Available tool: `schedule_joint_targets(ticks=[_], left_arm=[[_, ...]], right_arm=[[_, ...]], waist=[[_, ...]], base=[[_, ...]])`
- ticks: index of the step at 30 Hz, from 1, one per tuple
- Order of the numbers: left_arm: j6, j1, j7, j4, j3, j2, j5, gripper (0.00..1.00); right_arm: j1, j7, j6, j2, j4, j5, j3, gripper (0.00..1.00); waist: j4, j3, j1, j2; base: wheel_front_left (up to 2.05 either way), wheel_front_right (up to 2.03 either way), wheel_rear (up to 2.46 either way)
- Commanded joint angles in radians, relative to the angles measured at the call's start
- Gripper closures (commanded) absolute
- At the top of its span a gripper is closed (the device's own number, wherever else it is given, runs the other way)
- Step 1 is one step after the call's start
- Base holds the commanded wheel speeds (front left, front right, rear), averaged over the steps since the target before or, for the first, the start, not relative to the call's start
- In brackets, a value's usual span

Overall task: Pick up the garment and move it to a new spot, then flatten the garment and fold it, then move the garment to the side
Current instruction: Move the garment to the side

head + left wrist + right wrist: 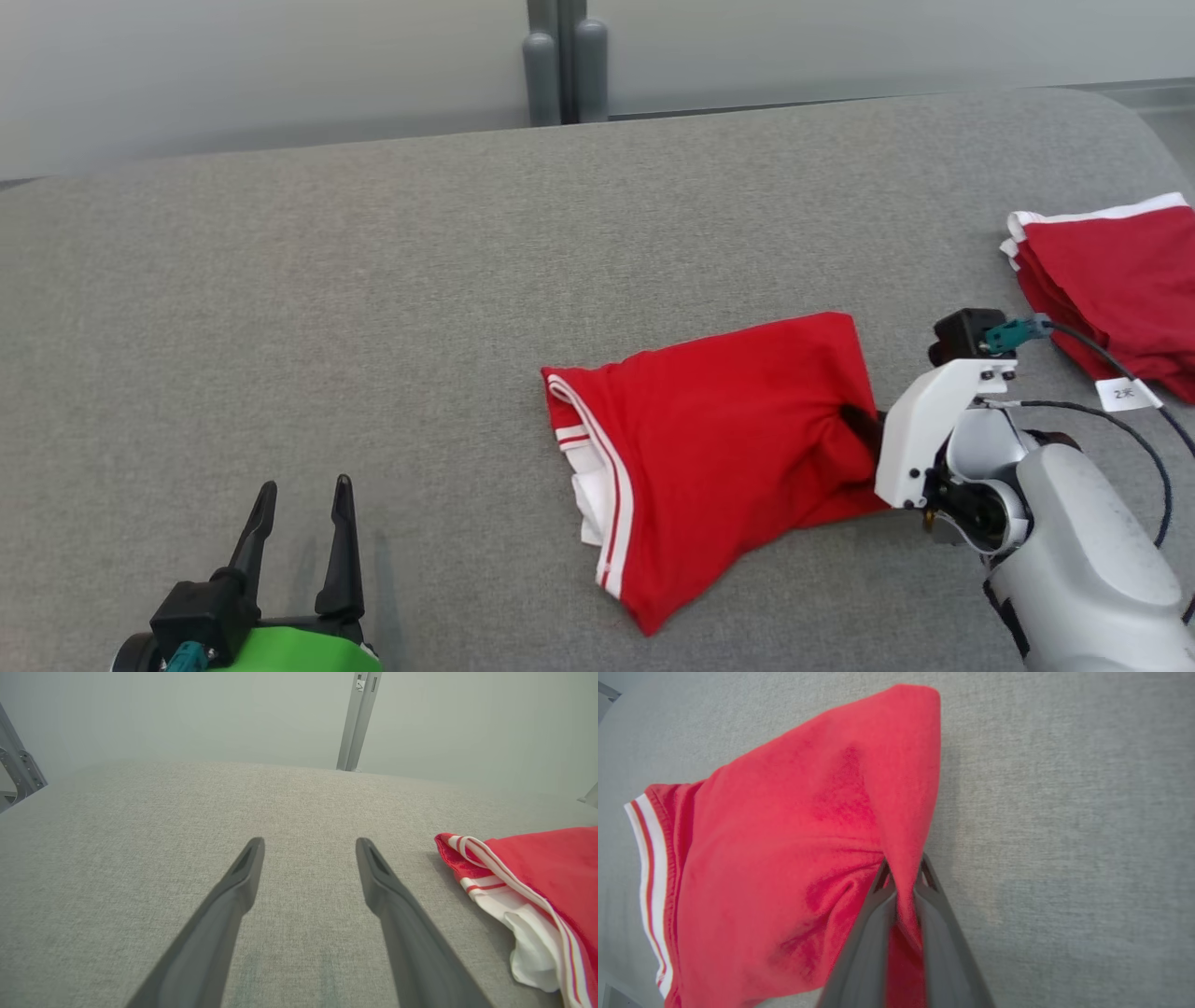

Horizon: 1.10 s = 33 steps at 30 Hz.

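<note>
The garment (719, 448) is a folded red piece with white striped trim, lying on the grey cushion (373, 308) right of centre. My right gripper (861, 425) is shut on the garment's right edge; the right wrist view shows a ridge of the red garment (794, 858) pinched between the two dark fingers (873, 933) of the right gripper (903, 870). My left gripper (303, 499) stands open at the lower left, well clear of the cloth. In the left wrist view the left gripper (308, 844) holds nothing, and the garment's (551, 877) striped end lies to its right.
Another folded red garment (1111, 289) with white trim lies at the cushion's far right edge. A grey post (565, 65) stands behind the cushion against a pale wall. Black cables (1120, 411) run along my right arm.
</note>
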Motion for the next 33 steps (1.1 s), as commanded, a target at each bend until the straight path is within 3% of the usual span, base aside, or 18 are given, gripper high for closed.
schedule_joint_targets(ticks=[1, 11, 23, 33], left_arm=[[0.000, -0.013, -0.003, -0.007, 0.002, 0.001, 0.004, 0.00], [0.000, -0.052, -0.003, -0.020, -0.016, 0.002, -0.001, 0.00], [0.000, -0.085, -0.003, -0.016, -0.012, 0.002, -0.009, 0.00], [0.000, -0.086, -0.003, -0.003, -0.015, 0.002, -0.012, 0.00]], right_arm=[[0.005, -0.004, -0.001, -0.019, -0.008, 0.006, -0.015, 1.00], [-0.089, -0.025, -0.001, -0.138, -0.088, -0.056, -0.062, 1.00], [-0.235, 0.116, -0.001, -0.226, -0.247, -0.056, -0.070, 1.00], [-0.292, 0.185, -0.001, -0.258, -0.275, -0.061, -0.169, 1.00]], waist=[[-0.067, 0.005, 0.0000, 0.0000], [-0.180, 0.073, 0.0000, 0.0000], [-0.186, 0.113, 0.0000, 0.0000], [-0.168, 0.118, 0.0000, 0.0000]], base=[[0.00, 0.00, 0.00], [0.00, 0.00, 0.00], [0.00, 0.00, 0.00], [0.00, 0.00, 0.00]])
